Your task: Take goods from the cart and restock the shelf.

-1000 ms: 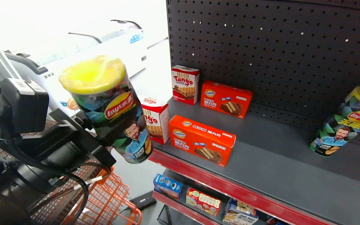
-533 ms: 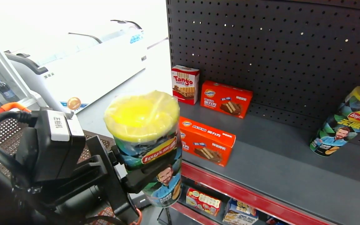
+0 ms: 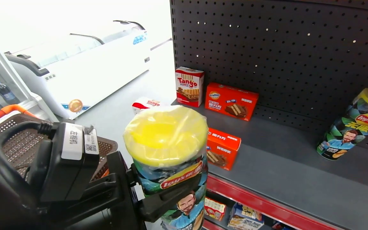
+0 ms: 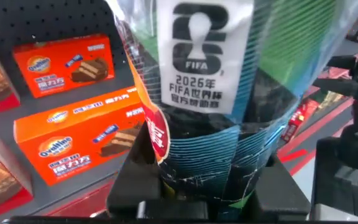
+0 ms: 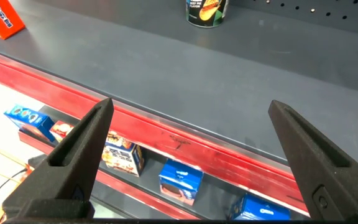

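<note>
Chip canister [image 3: 168, 166], yellow-lidded and film-wrapped, stands upright at lower centre of the head view. The left pincer [image 3: 171, 195] is clenched around its printed middle. It hangs in front of the red lip of the shelf [image 3: 283, 172], not yet over the grey deck. Upright carriage looks chosen so the base can land flat. The perforated cart [image 3: 18, 140] lies at lower left, behind the arm.

The right pincer [image 5: 190, 106] is released, its two dark fingers spread wide above the bare stretch of shelf at lower right, grasping nothing. It seems parked clear of the landing spot.

By count there are two canisters: the held one and a second chip canister [image 3: 351, 124] at the right edge, standing upright near the pegboard [image 3: 283, 48]. There are two orange chocolate boxes, one [image 3: 231, 101] flat near the back and one [image 3: 222, 147] nearer the front, half hidden by the lid. One wafer box [image 3: 188, 86] stands upright at the back. A red-and-white top [image 3: 145, 103] just left of the lid is probably a second, though most of it is hidden.
</note>
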